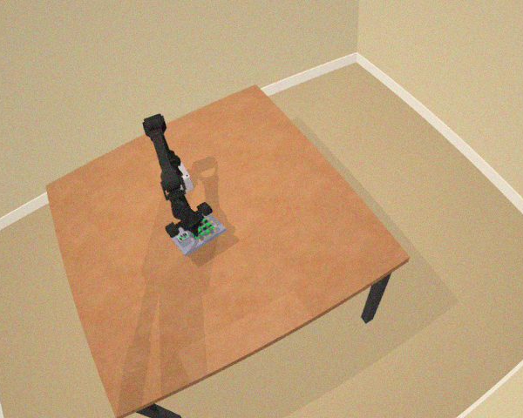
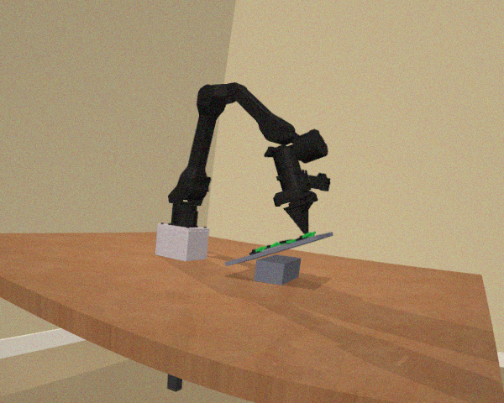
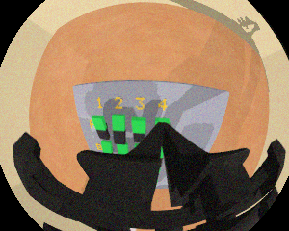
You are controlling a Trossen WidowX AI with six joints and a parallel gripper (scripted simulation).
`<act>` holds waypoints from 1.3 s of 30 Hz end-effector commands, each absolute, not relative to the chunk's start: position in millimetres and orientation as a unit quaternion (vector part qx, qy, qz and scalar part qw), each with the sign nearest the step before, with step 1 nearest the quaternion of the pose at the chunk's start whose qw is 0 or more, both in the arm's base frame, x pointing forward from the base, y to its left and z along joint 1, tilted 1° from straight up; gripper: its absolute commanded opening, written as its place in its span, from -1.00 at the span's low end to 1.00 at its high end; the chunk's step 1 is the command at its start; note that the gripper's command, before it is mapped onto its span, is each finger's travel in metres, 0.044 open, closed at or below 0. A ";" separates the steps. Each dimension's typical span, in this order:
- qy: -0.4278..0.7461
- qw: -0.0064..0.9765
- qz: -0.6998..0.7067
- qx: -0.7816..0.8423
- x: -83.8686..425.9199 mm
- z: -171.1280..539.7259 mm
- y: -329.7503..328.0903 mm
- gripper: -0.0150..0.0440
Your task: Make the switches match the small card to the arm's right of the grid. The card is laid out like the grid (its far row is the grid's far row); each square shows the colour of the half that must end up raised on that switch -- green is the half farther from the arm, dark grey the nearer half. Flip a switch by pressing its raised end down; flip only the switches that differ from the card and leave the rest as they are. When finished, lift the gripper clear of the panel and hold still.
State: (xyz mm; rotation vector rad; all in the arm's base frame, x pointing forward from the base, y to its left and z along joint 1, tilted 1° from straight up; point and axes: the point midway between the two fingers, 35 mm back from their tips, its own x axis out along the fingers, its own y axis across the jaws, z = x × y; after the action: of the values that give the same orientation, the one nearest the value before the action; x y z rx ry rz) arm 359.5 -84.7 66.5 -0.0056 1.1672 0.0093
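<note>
The tilted grey panel [image 1: 187, 248] [image 2: 326, 235] [image 3: 84, 94] carries a grid of green and dark switches. In the wrist view, far-row switch 1 [image 3: 99, 123], switch 2 [image 3: 118, 122] and switch 3 [image 3: 139, 126] show green far halves and dark near halves. My gripper [image 1: 195, 234] [image 2: 307, 232] [image 3: 163, 124] is shut and empty, its tips at the far-row switch in column 4 [image 3: 162, 120], touching or just above it. Its fingers hide most nearer rows. The small card [image 1: 183, 236] shows in the top view, too small to read; the wrist view hides it.
The panel sits over a grey block [image 2: 270, 269] on the wooden table [image 1: 270, 252] [image 2: 113, 299] [image 3: 135, 43]. The arm's pale base box [image 1: 186, 178] [image 2: 181, 243] stands behind the panel's near edge. Yellow numbers 1 to 4 mark the columns.
</note>
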 end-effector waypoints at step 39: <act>0.543 0.839 0.002 -0.001 327.0 118.8 -82.8 -0.49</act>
State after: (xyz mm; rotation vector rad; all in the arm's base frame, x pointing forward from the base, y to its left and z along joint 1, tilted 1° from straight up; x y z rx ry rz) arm 336.6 -86.1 119.2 -0.0040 1.1388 -0.0030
